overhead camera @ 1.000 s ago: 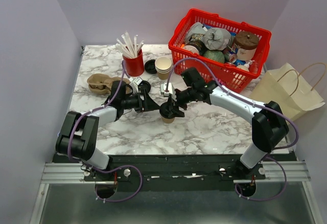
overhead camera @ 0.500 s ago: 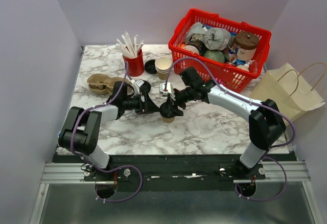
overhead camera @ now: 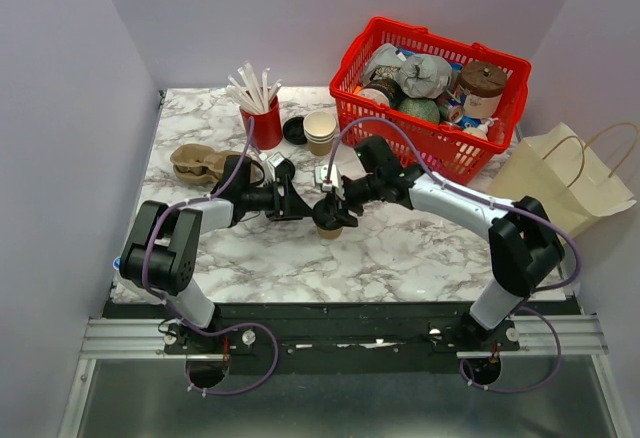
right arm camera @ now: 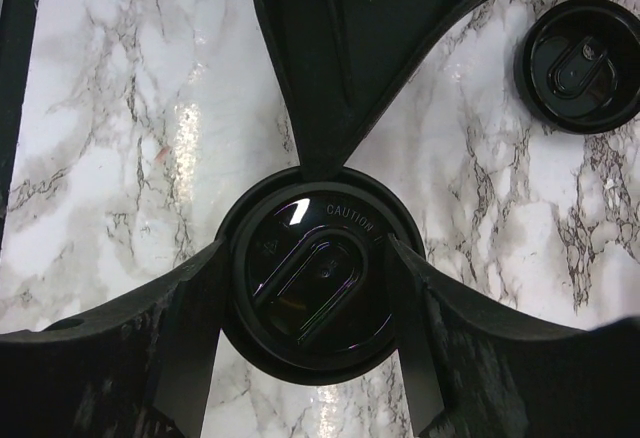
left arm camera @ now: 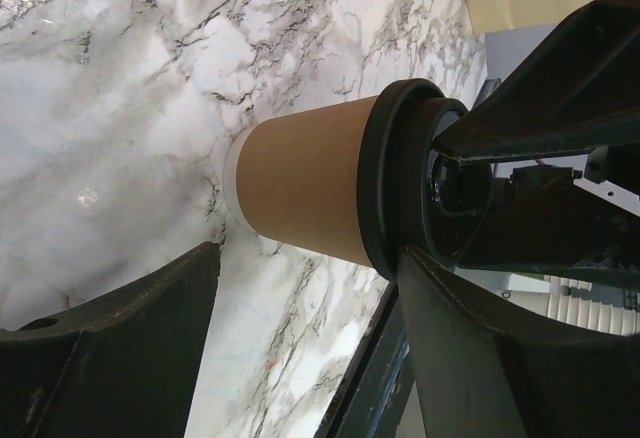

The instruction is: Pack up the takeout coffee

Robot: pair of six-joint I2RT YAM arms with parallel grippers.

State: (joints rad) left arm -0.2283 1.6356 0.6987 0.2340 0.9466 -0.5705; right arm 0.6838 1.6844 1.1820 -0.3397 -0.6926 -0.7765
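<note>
Left arm (overhead camera: 205, 218) lies low across the table (overhead camera: 400, 248), left gripper (overhead camera: 296, 203) spread wide and level with the cup (left arm camera: 300, 188) at mid-table. Right arm (overhead camera: 460, 203) reaches in, right gripper (overhead camera: 335, 205) over the cup's lid (right arm camera: 315, 283) — grip cannot be told.

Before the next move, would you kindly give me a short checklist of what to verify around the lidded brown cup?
1. Black round lid seated evenly on brown kraft-paper cup: ok.
2. Cup upright on marble table: ok.
3. Right gripper centred over the lid, a finger on each side: ok.
4. Right gripper firmly gripping the lid: cannot tell.
5. Left gripper open, not clamping the cup: ok.
6. Tan paper bag open to receive the cup: cannot tell.
</note>
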